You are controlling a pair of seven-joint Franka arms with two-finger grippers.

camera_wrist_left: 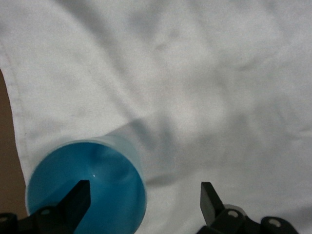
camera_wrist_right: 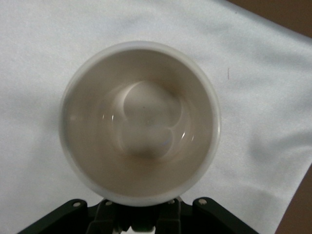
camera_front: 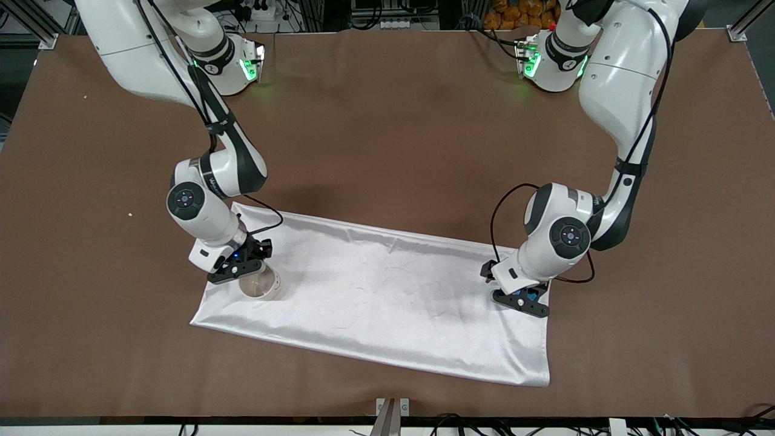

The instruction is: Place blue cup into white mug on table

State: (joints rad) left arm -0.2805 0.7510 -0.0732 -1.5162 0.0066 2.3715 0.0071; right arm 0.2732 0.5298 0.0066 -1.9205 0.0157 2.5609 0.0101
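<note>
Low in frame, we square the parted left gripper [camera_wrist_left: 144,187] on the blue cup [camera_wrist_left: 87,190]; right gripper [camera_front: 239,269], closed on white mug's rim, is moving.

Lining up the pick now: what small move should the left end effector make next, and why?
Probably close the left end effector on the wall of the blue cup: its open fingers straddle the rim, one over the inside, one outside. The right end effector is moving, closed on the white mug's rim.
</note>
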